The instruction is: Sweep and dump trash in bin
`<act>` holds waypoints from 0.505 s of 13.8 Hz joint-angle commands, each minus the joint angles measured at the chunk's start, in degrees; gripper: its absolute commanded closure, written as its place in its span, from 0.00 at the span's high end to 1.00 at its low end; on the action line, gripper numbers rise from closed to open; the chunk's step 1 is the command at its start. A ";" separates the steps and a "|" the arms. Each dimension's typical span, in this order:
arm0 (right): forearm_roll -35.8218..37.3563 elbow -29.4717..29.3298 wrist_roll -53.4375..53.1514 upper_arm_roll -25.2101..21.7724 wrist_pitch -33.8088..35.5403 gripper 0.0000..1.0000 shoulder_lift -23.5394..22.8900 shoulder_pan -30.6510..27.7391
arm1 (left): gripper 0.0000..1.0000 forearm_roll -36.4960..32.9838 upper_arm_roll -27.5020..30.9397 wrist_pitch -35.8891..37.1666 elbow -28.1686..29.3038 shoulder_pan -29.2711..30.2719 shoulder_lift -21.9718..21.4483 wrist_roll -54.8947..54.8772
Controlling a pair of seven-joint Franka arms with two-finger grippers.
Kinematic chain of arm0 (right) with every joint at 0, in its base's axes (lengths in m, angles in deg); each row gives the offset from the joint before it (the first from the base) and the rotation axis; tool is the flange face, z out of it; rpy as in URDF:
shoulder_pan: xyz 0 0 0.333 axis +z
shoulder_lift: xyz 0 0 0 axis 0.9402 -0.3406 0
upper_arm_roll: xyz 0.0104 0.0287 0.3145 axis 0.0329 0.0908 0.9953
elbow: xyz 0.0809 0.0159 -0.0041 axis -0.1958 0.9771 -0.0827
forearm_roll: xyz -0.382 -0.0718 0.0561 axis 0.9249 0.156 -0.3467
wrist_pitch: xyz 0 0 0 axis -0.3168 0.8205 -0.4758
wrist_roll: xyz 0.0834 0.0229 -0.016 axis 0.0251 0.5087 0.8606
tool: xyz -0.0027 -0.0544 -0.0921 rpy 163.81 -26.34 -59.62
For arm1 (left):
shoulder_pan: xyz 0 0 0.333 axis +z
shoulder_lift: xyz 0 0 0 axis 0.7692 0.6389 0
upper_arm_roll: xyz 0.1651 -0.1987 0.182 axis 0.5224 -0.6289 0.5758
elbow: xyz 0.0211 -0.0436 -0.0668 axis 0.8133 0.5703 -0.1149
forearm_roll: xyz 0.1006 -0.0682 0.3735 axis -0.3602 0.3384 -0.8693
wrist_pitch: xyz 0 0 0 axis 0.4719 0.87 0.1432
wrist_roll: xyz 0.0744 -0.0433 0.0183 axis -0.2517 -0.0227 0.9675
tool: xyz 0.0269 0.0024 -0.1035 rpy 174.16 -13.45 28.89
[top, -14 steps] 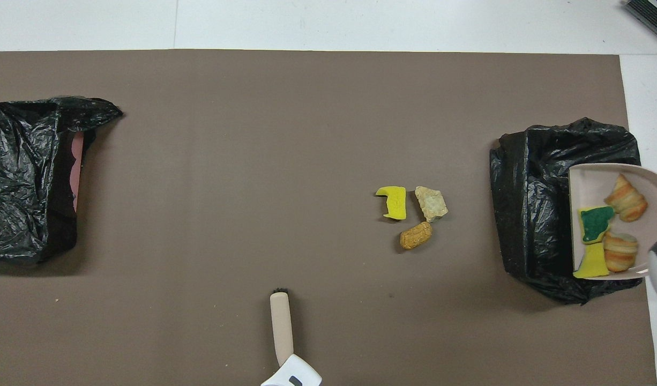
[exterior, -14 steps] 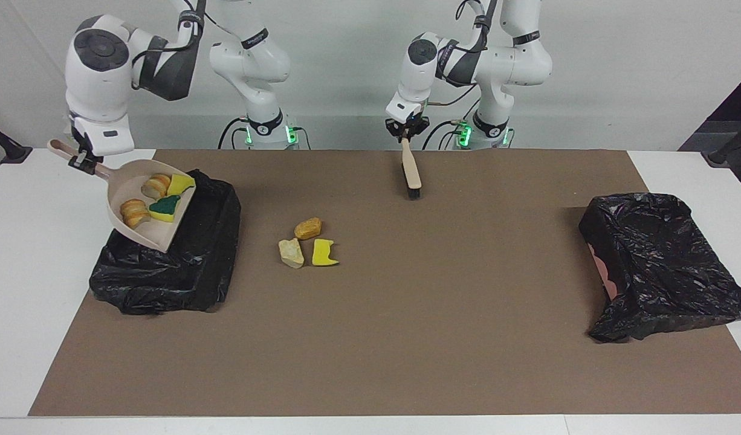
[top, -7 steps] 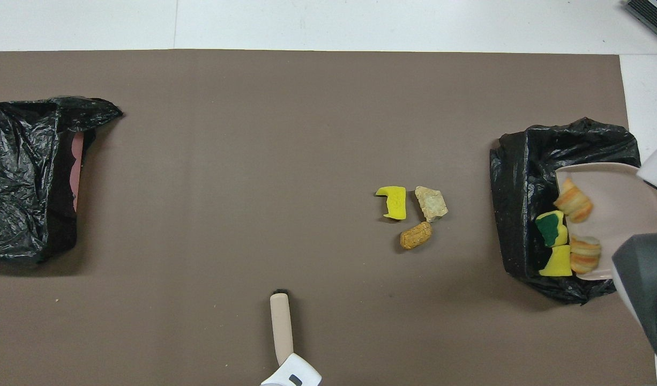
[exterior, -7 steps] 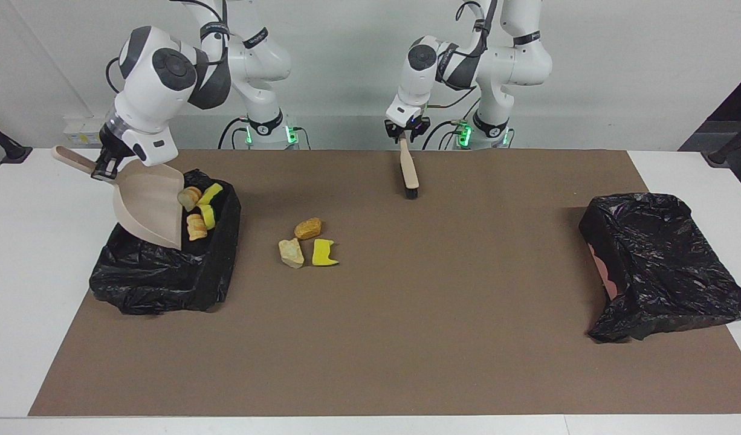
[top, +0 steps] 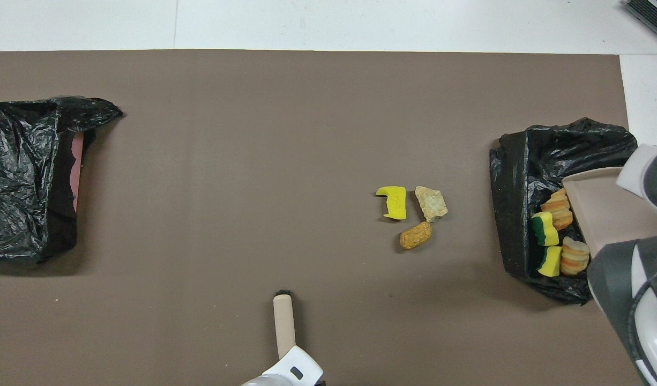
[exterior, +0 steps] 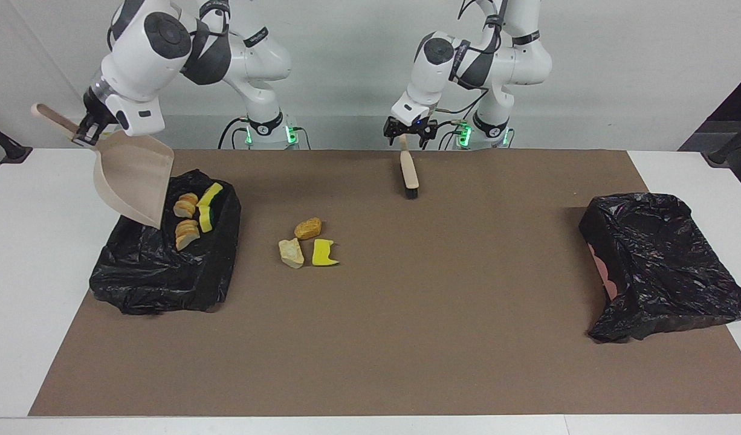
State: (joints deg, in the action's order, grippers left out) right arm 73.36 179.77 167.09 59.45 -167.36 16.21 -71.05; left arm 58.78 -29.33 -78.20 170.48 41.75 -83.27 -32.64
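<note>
Four scraps (exterior: 192, 214) now tipped into bin (exterior: 141, 278); right pincer (exterior: 85, 134) grips dustpan (exterior: 132, 184); left pincer (exterior: 410, 130) released brush (exterior: 410, 172).

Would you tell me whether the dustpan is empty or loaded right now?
Empty: the dustpan hangs tipped steeply over the black-lined bin, its inside bare, and four scraps lie in the bin.

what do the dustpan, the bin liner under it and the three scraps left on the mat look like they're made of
Dustpan: probably moulded plastic, smooth matte beige, thin rigid walls.
Bin liner: thin plastic film, glossy black, crinkled with bright highlights.
Yellow scrap: likely sponge foam, flat matte yellow, cleanly cut edges.
Orange scrap and cream scrap: rough, bread-like surfaces; real bread or foam replica cannot be told.
</note>
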 commanded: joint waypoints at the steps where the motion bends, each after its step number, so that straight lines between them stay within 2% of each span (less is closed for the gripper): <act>1: -6.60 -4.07 -6.86 2.57 7.67 0.00 0.58 0.09 | 1.00 -11.57 10.99 7.08 -8.49 0.02 4.40 -4.33; 2: -9.59 -3.90 -13.44 5.10 9.35 0.00 1.11 0.00 | 1.00 -15.79 15.04 9.80 -13.22 0.02 7.65 -6.18; 4: -19.76 -3.46 -28.64 6.79 10.51 0.00 2.08 0.00 | 1.00 -23.01 22.17 12.98 -22.10 -0.94 12.75 -10.48; 7: -31.73 -2.40 -48.23 9.42 10.43 0.00 2.52 0.70 | 1.00 -26.03 31.14 16.58 -35.55 -1.57 18.47 -16.81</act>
State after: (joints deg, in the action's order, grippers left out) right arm 47.15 176.40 129.25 67.64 -157.28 17.70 -70.46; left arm 34.85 -2.21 -66.47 145.22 41.58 -70.55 -46.98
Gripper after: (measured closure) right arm 0.683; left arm 0.000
